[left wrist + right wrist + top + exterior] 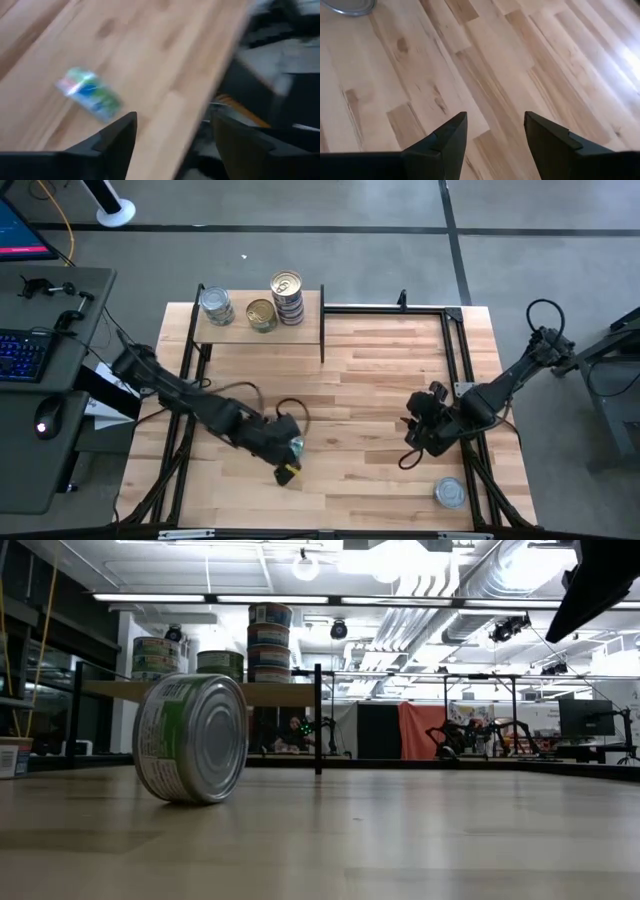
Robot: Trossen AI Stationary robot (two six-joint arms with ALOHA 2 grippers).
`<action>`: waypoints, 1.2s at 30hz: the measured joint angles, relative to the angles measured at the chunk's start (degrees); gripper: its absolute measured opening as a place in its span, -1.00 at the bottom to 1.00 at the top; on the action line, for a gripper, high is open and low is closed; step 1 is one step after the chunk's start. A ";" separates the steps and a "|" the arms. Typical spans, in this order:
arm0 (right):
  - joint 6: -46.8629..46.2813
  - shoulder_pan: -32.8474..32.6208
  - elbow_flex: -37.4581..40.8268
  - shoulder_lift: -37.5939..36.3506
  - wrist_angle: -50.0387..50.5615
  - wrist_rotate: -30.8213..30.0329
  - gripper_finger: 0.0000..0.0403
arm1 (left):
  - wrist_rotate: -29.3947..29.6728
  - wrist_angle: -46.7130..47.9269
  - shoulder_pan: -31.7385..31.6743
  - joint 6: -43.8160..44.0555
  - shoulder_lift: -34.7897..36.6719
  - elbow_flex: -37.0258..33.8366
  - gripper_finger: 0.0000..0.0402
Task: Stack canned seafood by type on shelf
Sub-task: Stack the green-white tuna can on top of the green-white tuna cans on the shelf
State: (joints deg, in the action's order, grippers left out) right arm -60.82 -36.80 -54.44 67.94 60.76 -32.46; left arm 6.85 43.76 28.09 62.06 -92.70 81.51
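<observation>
A green-labelled tin (190, 739) lies on its side on the surface beside the open, empty left hand (287, 448); it may roll off before reaching the shelf (238, 328)

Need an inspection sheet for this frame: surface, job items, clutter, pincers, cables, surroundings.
Surface: wooden tabletop, bare planks mid-table.
Job's things: shelf holds a silver-topped stack of tins, a gold-topped tin and a stack of tins; green-labelled tin on its edge by the left pincer; another tin near the front right.
Clutter: nothing seen.
Pincers: left pincer open, empty; right pincer open, empty.
Cables: looped on both arms.
Surroundings: keyboard on the side desk.
</observation>
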 joint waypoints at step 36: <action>4.31 -0.76 -0.01 0.04 1.16 -3.53 -0.07 | 6.34 16.25 -2.05 33.06 -19.71 8.09 0.26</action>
State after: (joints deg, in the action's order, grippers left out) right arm -56.51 -37.56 -54.46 67.99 61.93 -36.00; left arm 13.18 60.01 26.04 95.12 -112.41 89.60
